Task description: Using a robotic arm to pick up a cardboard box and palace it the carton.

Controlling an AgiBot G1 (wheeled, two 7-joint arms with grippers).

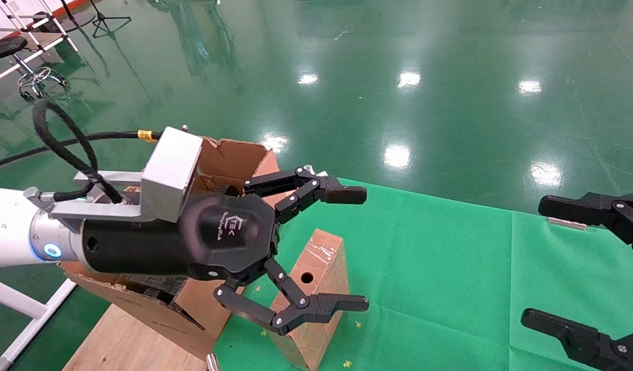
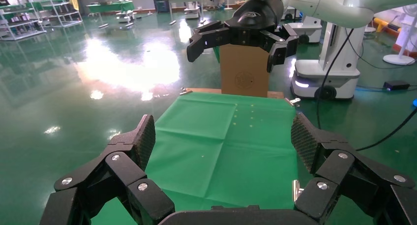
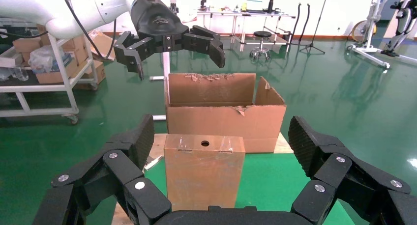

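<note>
The small brown cardboard box (image 1: 324, 260) stands upright on the green cloth, its taped face with the round hole on top; it also shows in the right wrist view (image 3: 204, 178). The large carton (image 1: 141, 309) with torn flaps stands just behind it (image 3: 223, 119). My left gripper (image 1: 349, 249), on the white arm, is open and empty. It hovers in the air above the box and carton, as the right wrist view (image 3: 167, 36) shows. The box does not show in the left wrist view (image 2: 223, 136). My right gripper (image 1: 553, 263) is open and empty, facing the box from the right (image 3: 222, 136).
A green cloth (image 1: 450, 268) covers the wooden table (image 1: 125, 340). A metal clip (image 1: 566, 222) sits at the cloth's far edge. Another brown box (image 2: 244, 77) stands at the table's end below the right gripper (image 2: 241, 36). A stool (image 1: 7, 49) and racks stand on the green floor.
</note>
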